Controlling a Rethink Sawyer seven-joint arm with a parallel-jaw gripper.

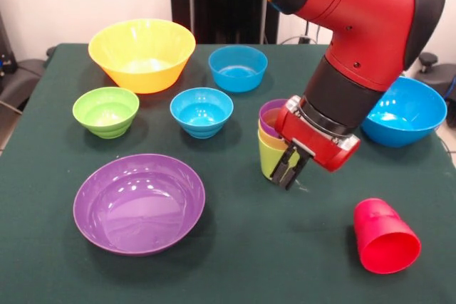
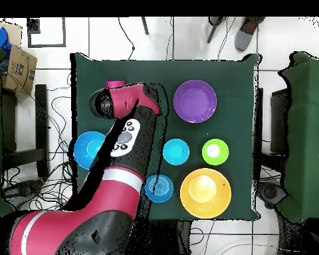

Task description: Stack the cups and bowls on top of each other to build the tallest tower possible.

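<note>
Front view: risk at the nested cups.
Sawyer's red and black arm (image 1: 356,40) crowds the short tower (image 1: 271,144), a glossy purple tumbler nested in a yellow one nested in a lime green one, upright mid-table. Its gripper (image 1: 291,169), fingers nearly together and holding nothing, hangs just beside that base; a sideways nudge could topple it. The red plastic cup (image 1: 385,236) lies tipped, and may roll away.

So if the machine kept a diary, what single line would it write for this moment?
pincer: low beside tower, grip unclear | tower: green, yellow, purple cups nested | red cup: on its side, apart | bowls: unstacked
</note>
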